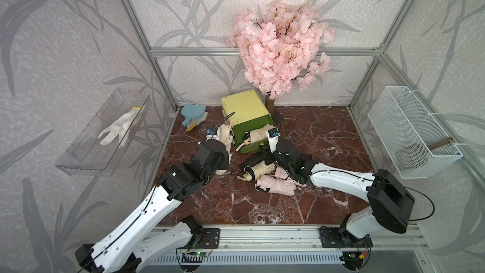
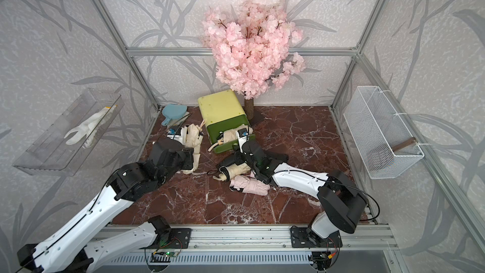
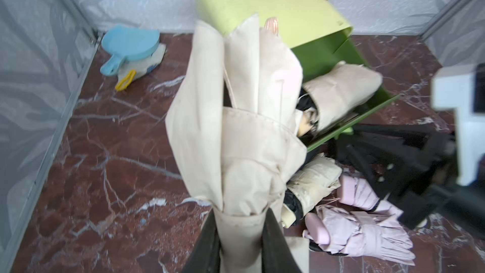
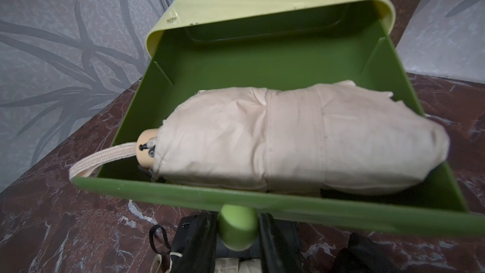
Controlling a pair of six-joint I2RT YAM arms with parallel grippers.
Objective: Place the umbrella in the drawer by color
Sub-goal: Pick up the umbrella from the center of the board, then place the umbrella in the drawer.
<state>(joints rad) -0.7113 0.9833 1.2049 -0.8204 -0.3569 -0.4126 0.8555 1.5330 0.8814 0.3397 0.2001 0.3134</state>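
A yellow-green cabinet (image 1: 242,105) stands at the back with its dark green drawer (image 4: 262,203) pulled out. One folded beige umbrella (image 4: 288,137) lies inside the drawer, its strap hanging over the rim. My right gripper (image 4: 237,221) is closing on the drawer's round green knob (image 4: 236,233) at the front panel. My left gripper (image 3: 241,221) is shut on the middle of a second beige umbrella (image 3: 236,116), held up just left of the drawer; both top views show this umbrella (image 1: 225,133) (image 2: 193,137).
On the marble floor in front of the drawer lie a cream-and-black umbrella (image 1: 256,169), a pink umbrella (image 1: 275,186) and a black one (image 2: 278,157). A blue scoop (image 1: 193,111) sits back left. The blossom tree (image 1: 280,45), a wire basket (image 1: 412,132) and a clear shelf (image 1: 105,132) line the walls.
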